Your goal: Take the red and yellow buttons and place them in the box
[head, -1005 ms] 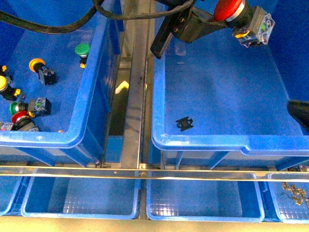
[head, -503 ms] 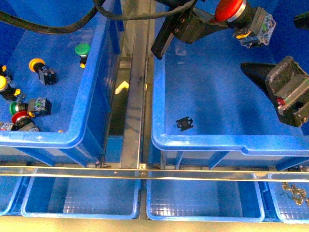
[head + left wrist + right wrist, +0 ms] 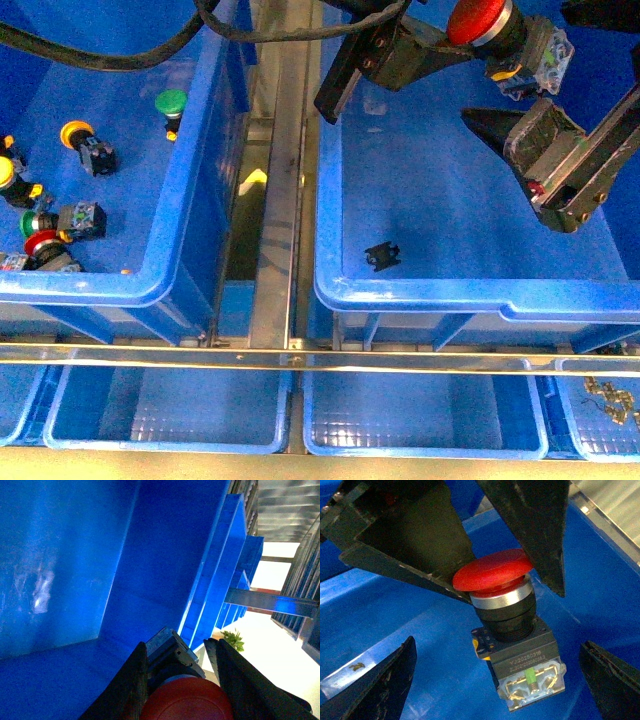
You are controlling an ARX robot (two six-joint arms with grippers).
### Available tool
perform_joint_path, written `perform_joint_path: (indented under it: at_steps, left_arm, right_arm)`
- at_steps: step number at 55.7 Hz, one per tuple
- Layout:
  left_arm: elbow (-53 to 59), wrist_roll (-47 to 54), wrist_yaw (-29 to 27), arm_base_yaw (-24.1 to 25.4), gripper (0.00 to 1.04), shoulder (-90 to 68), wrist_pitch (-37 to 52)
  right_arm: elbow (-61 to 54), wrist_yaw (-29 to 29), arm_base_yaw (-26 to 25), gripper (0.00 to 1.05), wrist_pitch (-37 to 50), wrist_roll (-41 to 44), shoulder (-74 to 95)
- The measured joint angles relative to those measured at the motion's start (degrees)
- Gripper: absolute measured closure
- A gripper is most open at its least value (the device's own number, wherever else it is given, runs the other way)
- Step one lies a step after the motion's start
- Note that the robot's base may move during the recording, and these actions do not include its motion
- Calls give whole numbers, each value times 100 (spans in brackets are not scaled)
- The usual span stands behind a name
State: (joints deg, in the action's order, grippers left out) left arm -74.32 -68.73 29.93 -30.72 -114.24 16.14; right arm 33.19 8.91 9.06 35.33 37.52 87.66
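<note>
A red button (image 3: 480,20) with a grey-and-black switch body hangs over the far part of the blue box (image 3: 450,295), and my left gripper (image 3: 470,32) is shut on its cap. The left wrist view shows the red cap (image 3: 187,702) between the left gripper's (image 3: 177,647) dark fingers. My right gripper (image 3: 550,105) stands open just under that button, its fingers wide apart. In the right wrist view the button (image 3: 492,572) hangs between the right gripper's (image 3: 497,650) spread fingers without touching them. More red and yellow buttons (image 3: 78,135) lie in the left crate (image 3: 150,285).
A small black part (image 3: 382,256) lies on the box floor near its front wall. A green-capped button (image 3: 170,102) stands in the left crate. A metal rail (image 3: 280,200) runs between the two crates. Shallow blue trays (image 3: 165,410) sit along the front edge.
My right gripper has come in from the right and risen toward the held red button. The left gripper and its button have barely moved.
</note>
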Motion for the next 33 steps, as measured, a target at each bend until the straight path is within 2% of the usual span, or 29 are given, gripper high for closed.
perform_joint_path:
  at_steps: [13, 15, 24, 33]
  left_arm:
    - [0, 0, -2, -22, 71, 0, 0]
    - [0, 0, -4, -22, 71, 0, 0]
    - [0, 0, -13, -24, 71, 0, 0]
    - [0, 15, -28, -24, 71, 0, -7]
  right_arm:
    - [162, 103, 2, 7, 26, 247, 160]
    - [168, 109, 2, 10, 26, 251, 168]
    - [177, 90, -7, 43, 90, 308, 195]
    - [184, 77, -24, 63, 90, 352, 195]
